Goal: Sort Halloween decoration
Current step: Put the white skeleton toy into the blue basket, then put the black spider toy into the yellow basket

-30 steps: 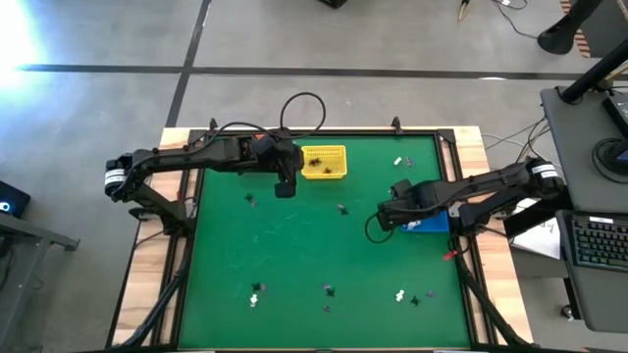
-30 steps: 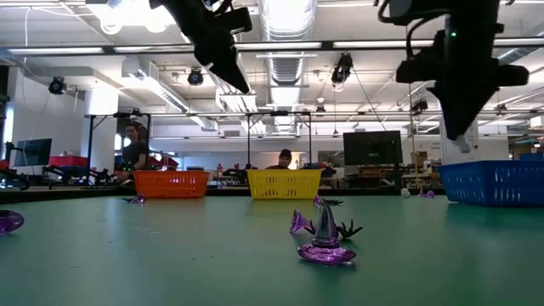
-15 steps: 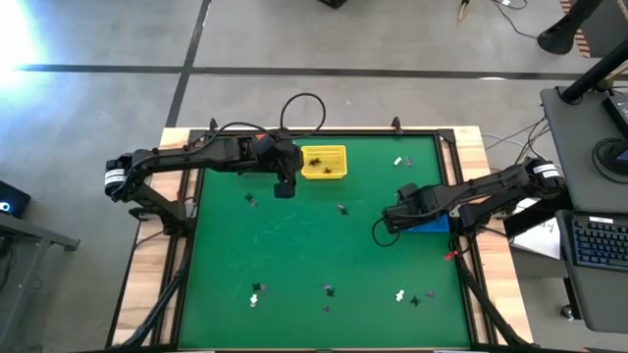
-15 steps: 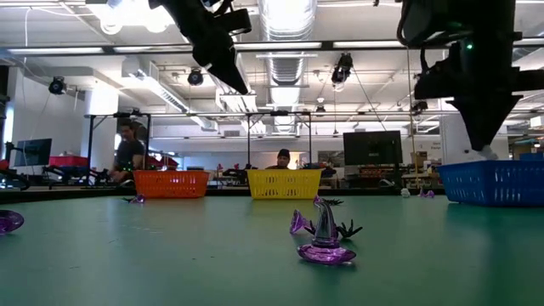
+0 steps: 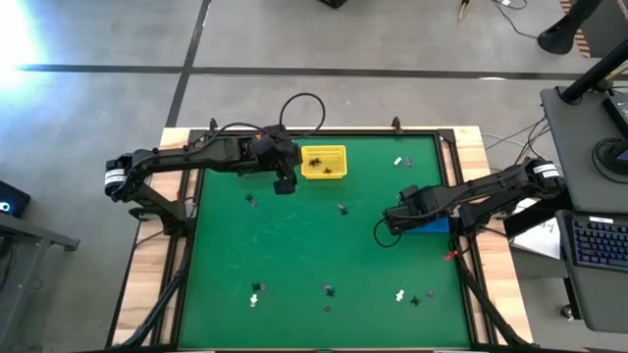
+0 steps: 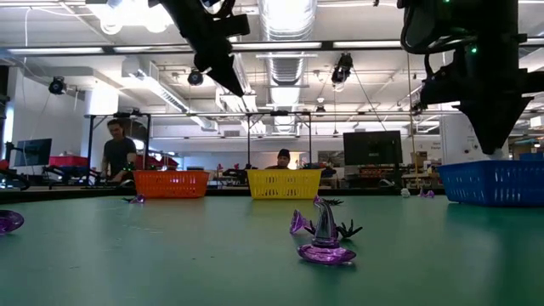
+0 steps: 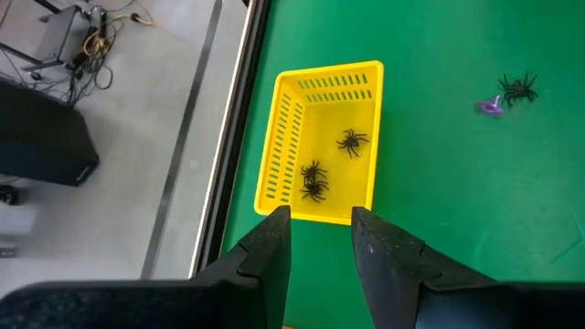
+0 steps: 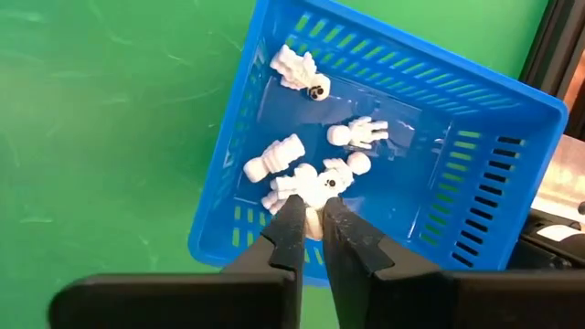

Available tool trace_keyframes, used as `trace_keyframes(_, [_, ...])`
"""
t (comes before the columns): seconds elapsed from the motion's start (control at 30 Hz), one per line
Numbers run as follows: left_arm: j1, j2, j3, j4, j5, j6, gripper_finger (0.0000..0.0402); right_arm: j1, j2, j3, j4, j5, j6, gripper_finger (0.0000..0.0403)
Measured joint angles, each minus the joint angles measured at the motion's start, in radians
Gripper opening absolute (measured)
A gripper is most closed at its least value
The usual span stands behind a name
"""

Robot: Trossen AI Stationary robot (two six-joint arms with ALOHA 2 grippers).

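Small trinkets lie scattered on the green table: one [image 5: 341, 209] mid-table, one [image 5: 251, 201] to the left, several along the near edge [image 5: 329, 289]. A purple witch hat [image 6: 325, 238] stands close to the low camera. Three black spiders [image 7: 315, 178] lie in the yellow basket [image 7: 324, 142]. White figures [image 8: 302, 174] lie in the blue basket [image 8: 512, 183]. My left gripper [image 7: 320, 228] hovers open and empty over the table beside the yellow basket [image 5: 324, 162]. My right gripper [image 8: 313, 215] hangs over the blue basket's [image 5: 429, 226] edge, starting to open around a white trinket. My right gripper has a small white trinket [image 8: 314, 219] between its two fingertips, coming from above and pointing down. The trinket is lifted clear, above the blue basket's rim on the side toward the table's middle. The fingers hide most of it.
An orange basket [image 6: 170, 183] stands at the far edge, left of the yellow basket [image 6: 283, 183]; the blue basket [image 6: 493, 181] is at the right edge. A raised dark frame [image 5: 456, 186] borders the table. People stand in the room beyond.
My right gripper has moved toward the table's right edge and a little down, carrying the white trinket a little further over the blue basket. It has just started to open.
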Motion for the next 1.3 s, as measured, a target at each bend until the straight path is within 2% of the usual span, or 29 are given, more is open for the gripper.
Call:
trace_keyframes(0.4, [0.001, 0.000, 0.000, -0.004, -0.008, 0.000, 0.0130, 0.000, 0.000, 0.000, 0.000, 0.001, 0.001, 0.0104])
trace_keyframes(0.63, [0.004, 0.000, 0.000, -0.063, -0.012, 0.000, 0.0135, 0.000, 0.000, 0.008, 0.000, 0.000, 0.002, 0.0122])
trace_keyframes(0.8, [0.008, 0.001, 0.000, -0.122, -0.102, 0.000, 0.0135, 0.000, 0.000, 0.048, 0.001, 0.000, 0.001, 0.0127])
trace_keyframes(0.87, [0.010, 0.001, 0.000, -0.141, -0.105, -0.014, 0.0135, -0.001, 0.000, 0.072, 0.002, 0.001, 0.001, 0.0127])
trace_keyframes(1.1, [0.011, 0.001, -0.025, -0.248, -0.023, -0.097, 0.0135, -0.001, 0.000, 0.166, 0.005, 0.093, -0.031, 0.0127])
trace_keyframes(1.3, [0.010, 0.001, -0.123, -0.207, 0.109, -0.128, 0.0135, -0.002, 0.000, 0.251, 0.003, 0.176, -0.082, 0.0127])
